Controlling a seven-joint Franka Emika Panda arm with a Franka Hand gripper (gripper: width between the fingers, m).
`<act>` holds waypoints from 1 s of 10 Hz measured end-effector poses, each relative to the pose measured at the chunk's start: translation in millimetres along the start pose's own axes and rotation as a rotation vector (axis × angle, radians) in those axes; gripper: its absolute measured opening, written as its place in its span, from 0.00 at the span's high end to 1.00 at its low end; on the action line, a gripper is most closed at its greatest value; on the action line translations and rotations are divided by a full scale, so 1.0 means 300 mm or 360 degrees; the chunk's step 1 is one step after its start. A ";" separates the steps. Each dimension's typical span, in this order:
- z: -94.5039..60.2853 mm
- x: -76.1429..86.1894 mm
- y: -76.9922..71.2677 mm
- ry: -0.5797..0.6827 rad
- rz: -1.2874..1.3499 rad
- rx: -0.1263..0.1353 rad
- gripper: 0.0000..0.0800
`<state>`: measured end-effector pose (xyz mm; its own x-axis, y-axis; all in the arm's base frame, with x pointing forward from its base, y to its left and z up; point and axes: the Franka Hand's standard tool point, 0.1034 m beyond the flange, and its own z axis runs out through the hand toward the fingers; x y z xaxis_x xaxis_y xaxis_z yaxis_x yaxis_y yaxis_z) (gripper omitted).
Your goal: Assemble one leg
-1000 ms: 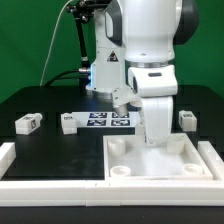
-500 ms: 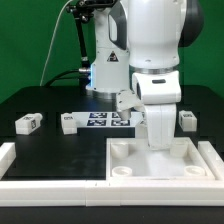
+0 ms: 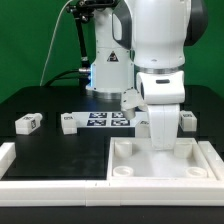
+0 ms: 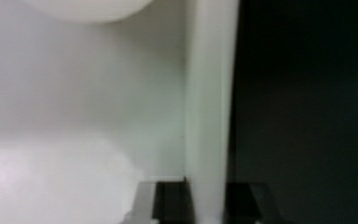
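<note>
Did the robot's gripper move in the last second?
Yes. The white two-finger gripper shifted toward the exterior view's right, judged against the still marker board.

The exterior view is bright and even — the white arm [image 3: 160, 40] nearly washes out, and soft shadows sit inside the tray [image 3: 150, 178]. The wrist view is blurred throughout — pale surfaces overexposed, the dark side featureless.
</note>
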<state>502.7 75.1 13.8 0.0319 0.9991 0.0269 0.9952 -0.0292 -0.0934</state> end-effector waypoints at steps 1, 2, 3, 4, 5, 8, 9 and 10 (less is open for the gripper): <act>0.001 -0.001 -0.001 0.0000 0.0001 0.0001 0.92; 0.002 -0.002 -0.001 0.0000 0.0002 0.0002 0.83; 0.002 -0.003 -0.001 0.0000 0.0002 0.0002 0.66; 0.002 -0.004 -0.001 -0.0001 0.0003 0.0002 0.66; 0.003 -0.004 -0.001 -0.0001 0.0003 0.0002 0.42; 0.003 -0.006 -0.001 -0.0001 0.0005 0.0003 0.21; 0.003 -0.006 -0.001 -0.0001 0.0005 0.0003 0.19; 0.003 -0.007 -0.001 -0.0001 0.0005 0.0003 0.19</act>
<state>502.1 73.1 12.8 0.0350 0.9990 0.0259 0.9949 -0.0324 -0.0953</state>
